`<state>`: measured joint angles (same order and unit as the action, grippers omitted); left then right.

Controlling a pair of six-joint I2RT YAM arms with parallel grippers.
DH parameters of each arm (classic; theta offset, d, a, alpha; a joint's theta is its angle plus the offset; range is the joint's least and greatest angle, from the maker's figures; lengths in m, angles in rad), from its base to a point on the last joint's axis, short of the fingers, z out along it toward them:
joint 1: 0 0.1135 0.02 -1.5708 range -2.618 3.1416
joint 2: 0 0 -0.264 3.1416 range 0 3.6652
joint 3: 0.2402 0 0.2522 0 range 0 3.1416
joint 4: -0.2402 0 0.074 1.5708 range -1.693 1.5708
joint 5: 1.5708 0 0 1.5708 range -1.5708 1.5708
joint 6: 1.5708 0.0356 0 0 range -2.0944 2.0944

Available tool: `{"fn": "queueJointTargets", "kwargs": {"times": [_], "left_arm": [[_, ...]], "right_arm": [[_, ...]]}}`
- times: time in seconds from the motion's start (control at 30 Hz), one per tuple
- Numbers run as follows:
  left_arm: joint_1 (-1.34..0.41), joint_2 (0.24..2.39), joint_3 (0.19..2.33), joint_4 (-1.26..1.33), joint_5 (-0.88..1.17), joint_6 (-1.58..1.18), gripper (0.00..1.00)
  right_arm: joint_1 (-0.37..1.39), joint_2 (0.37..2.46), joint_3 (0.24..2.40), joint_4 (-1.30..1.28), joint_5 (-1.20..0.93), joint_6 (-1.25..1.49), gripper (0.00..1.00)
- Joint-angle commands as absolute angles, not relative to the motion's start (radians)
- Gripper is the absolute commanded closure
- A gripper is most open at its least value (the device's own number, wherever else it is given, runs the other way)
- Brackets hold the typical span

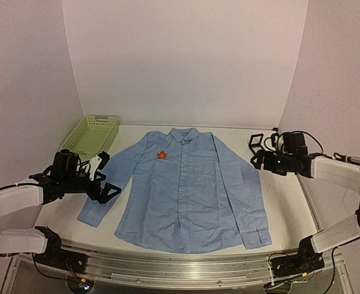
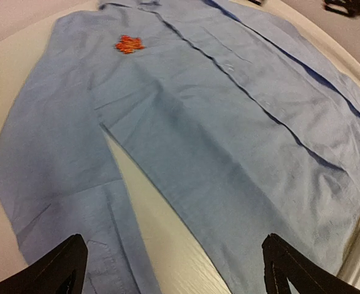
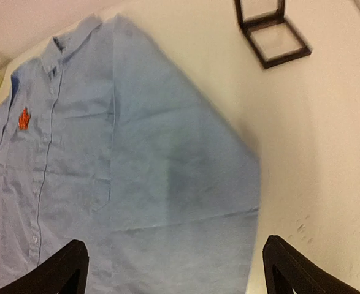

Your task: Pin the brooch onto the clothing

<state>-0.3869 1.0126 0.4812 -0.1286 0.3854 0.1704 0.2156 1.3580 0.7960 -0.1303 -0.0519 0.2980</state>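
Closest in, finds black fingertips (image 2: 62, 268) at the bottom corners of the left wrist view, set wide apart with nothing between them. Reads the left gripper (image 2: 176, 272) as spread and empty, above the cuff end of one sleeve. Finds the same in the right wrist view: right gripper (image 3: 176, 272) spread wide, holding nothing, over the opposite side of the garment. From above, shows both arms out at the sides, well apart from the chest area.

Places the clothing (image 1: 186, 196) flat on the table (image 1: 287, 208), front up, sleeves angled down and outward. Places the brooch (image 1: 162, 155) on the chest panel just below the collar, on the left arm's side, touched by neither gripper. Notes a small black box (image 1: 256, 142), seemingly open, near the right gripper, and a pale green basket (image 1: 94, 136) at the far left corner.

Judges the task at or near its end: brooch on the clothing, both grippers clear of it. Cannot tell whether the pin passes through the cloth or merely lies on top; too small to see. If fastened, leaves nothing more to do.
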Motion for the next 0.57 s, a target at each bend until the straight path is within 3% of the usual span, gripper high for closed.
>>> {"fn": "queueJointTargets", "kwargs": {"times": [0.0,0.1,0.33,0.53], "left_arm": [[-0.346,0.958,0.388,0.17,0.003,-0.148,0.01],[-0.298,0.916,0.321,0.251,-0.163,-0.2,0.0],[-0.272,0.825,0.197,0.293,-0.182,-0.031,0.0],[-0.261,0.807,0.18,0.325,-0.229,-0.081,0.01]], "right_arm": [[0.121,1.206,0.61,0.201,-0.001,0.16,0.02],[0.042,1.153,0.525,0.309,-0.041,0.152,0.02],[-0.064,1.016,0.3,0.578,-0.055,0.164,0.02],[-0.064,0.928,0.22,0.607,-0.008,0.149,0.02]]}}
